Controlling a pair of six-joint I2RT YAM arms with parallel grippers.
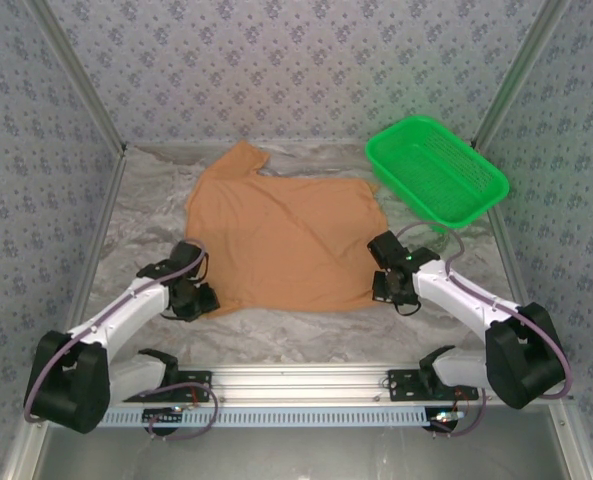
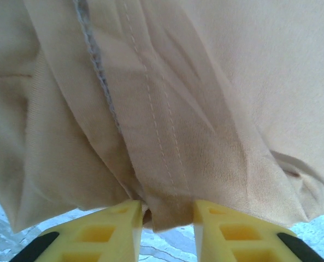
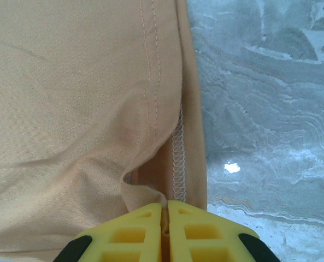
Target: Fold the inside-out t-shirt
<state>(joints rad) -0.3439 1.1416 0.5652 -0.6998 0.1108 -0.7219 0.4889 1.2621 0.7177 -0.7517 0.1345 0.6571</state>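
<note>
The inside-out t-shirt [image 1: 286, 240] is orange-tan and lies spread flat on the marbled table, its neck end toward the back. My left gripper [image 1: 201, 298] is at the shirt's near-left corner. In the left wrist view its yellow fingers [image 2: 168, 210] stand a little apart, with a folded bit of stitched hem [image 2: 172, 207] between them; the cloth touches the right finger and a thin gap shows at the left one. My right gripper [image 1: 388, 288] is at the near-right corner. In the right wrist view its fingers [image 3: 165, 210] are pressed together on the shirt's edge [image 3: 151, 191] beside the overlock seam.
A green plastic mesh basket [image 1: 436, 170] stands tilted at the back right, just beyond the shirt's right side. Patterned walls close in the table on three sides. Bare marbled surface [image 1: 306, 330] lies between the shirt's near hem and the arm bases.
</note>
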